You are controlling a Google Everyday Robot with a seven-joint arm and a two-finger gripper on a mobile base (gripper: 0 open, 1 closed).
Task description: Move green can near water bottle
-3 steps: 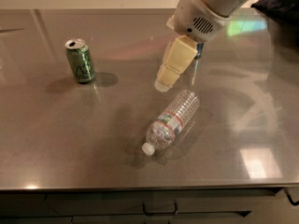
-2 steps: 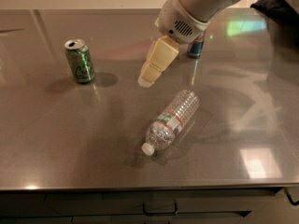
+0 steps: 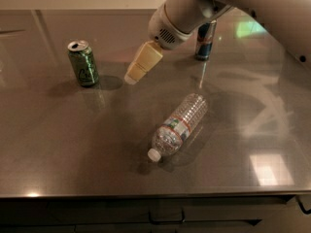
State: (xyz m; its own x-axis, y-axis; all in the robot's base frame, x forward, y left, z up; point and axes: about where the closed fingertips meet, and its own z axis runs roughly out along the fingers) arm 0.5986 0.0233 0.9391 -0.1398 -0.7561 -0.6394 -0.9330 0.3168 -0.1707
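1. Leftward since a second ago goes the arm (image 3: 184, 13), carrying the gripper (image 3: 132, 76) from above the bottle's (image 3: 179, 125) far end to a spot nearer the green can (image 3: 83, 63); bottle and both cans lie where they were
2. Grey metal table (image 3: 58, 144) carries all three things and fills most of the view
3. White arm reaches in from the upper right, sloping down to the left
4. Bottle lies on its side at the middle of the table, white cap toward the near left, base toward the far right
5. Blue can (image 3: 205, 40) stands upright at the far side, its top hidden behind the arm
6. Green can stands upright at the far left, well apart from the bottle
7. Gripper, cream-coloured, tilts down to the left between the two cans, near the green can but apart from it; it holds nothing, and I cannot tell whether it is open or closed
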